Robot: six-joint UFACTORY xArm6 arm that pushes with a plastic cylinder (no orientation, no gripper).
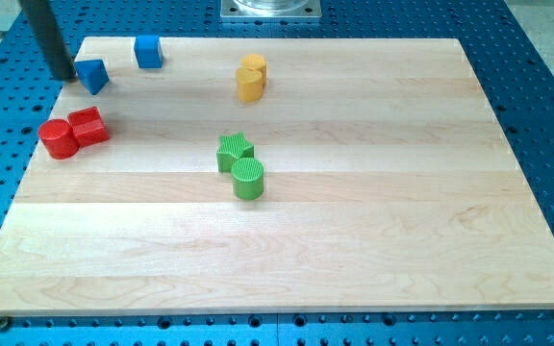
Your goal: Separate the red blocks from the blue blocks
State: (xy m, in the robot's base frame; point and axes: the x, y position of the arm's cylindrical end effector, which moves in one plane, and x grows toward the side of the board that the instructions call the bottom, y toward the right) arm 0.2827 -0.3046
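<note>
Two red blocks (73, 132) below my tip (65, 76), touching.

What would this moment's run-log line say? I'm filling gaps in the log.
tip: touching blue block on its left | other blue block: top edge | red cylinder, red block: touching, below blues | reds and blues: apart

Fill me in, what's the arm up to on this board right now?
It's sorting red from blue. My tip sits at the board's top-left corner, just left of the blue triangular block and close enough that contact can't be ruled in or out. The blue cube lies a little further right along the top edge. Below them, the red cylinder and red cube touch each other near the left edge. The yellow pair and green pair sit mid-board, away from the tip.
</note>
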